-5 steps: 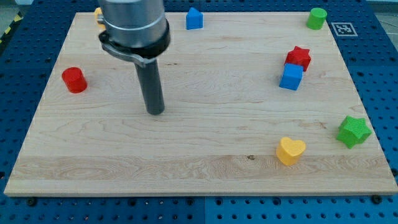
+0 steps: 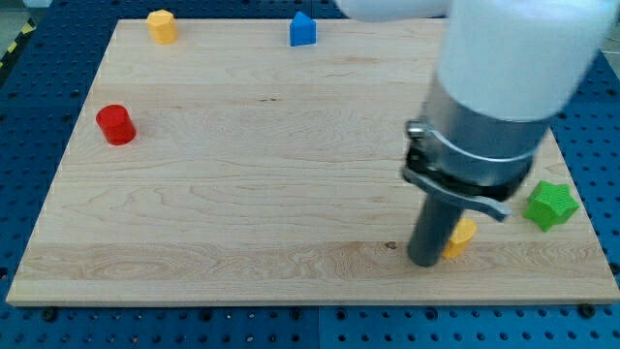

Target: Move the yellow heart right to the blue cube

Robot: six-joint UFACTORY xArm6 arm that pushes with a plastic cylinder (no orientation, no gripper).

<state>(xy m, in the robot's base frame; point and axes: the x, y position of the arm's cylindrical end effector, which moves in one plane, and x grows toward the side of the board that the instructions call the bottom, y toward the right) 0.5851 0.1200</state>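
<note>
The tip rests on the wooden board, touching the yellow heart at its eight o'clock; the arm hides the blue cube.

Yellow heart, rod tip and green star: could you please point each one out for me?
yellow heart (image 2: 463, 233), camera view, on the part showing right of the rod.
my tip (image 2: 424, 262), camera view, on the rod's very end, at the heart's left side.
green star (image 2: 550, 206), camera view, on its middle.

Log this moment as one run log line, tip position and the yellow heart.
tip: my tip at yellow heart's left edge, apparently touching | blue cube: hidden behind arm | green star: right of heart, apart
</note>
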